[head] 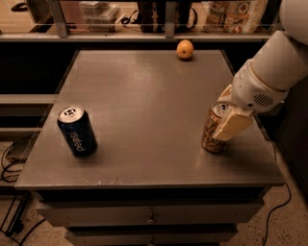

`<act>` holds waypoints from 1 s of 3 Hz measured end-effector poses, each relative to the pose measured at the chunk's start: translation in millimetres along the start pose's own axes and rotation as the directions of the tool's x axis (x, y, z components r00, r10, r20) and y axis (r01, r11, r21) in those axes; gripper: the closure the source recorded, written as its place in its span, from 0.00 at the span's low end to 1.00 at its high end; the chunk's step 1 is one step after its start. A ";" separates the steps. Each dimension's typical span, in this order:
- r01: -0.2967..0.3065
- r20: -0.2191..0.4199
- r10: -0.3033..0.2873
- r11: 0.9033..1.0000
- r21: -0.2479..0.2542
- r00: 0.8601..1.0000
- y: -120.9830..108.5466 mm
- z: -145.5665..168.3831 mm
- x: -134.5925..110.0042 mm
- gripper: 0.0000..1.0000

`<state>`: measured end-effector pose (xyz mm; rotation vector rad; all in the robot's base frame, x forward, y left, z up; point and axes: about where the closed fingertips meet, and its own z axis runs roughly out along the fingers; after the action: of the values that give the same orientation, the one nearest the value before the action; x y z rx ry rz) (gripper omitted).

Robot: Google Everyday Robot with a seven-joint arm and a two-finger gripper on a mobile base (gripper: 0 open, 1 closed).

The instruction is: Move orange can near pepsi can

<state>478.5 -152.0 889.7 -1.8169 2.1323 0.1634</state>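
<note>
The orange can (211, 135), coppery tan with a silver top, stands slightly tilted near the table's right edge. My gripper (223, 116) reaches in from the right and is shut on the can. One cream finger (232, 126) lies across the can's front and the other shows behind it. The pepsi can (77, 131), dark blue with white lettering, stands upright near the table's front left, far to the left of the orange can and the gripper.
A round orange fruit (185, 49) sits at the back edge of the grey table (144, 96). A shelf with bags and boxes (236, 14) runs behind the table. Drawers sit below the front edge. Cables lie on the floor at left.
</note>
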 end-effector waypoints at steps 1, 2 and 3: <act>0.000 0.000 0.000 1.000 0.000 1.000 0.0 -0.1 -0.1 0.82; 0.000 0.000 0.000 1.000 0.000 1.000 0.0 -0.3 -0.2 0.58; 0.040 0.049 -0.040 0.999 0.005 0.998 0.4 -3.8 -20.4 0.35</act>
<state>480.1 -134.0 899.9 -1.8326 2.0606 0.1917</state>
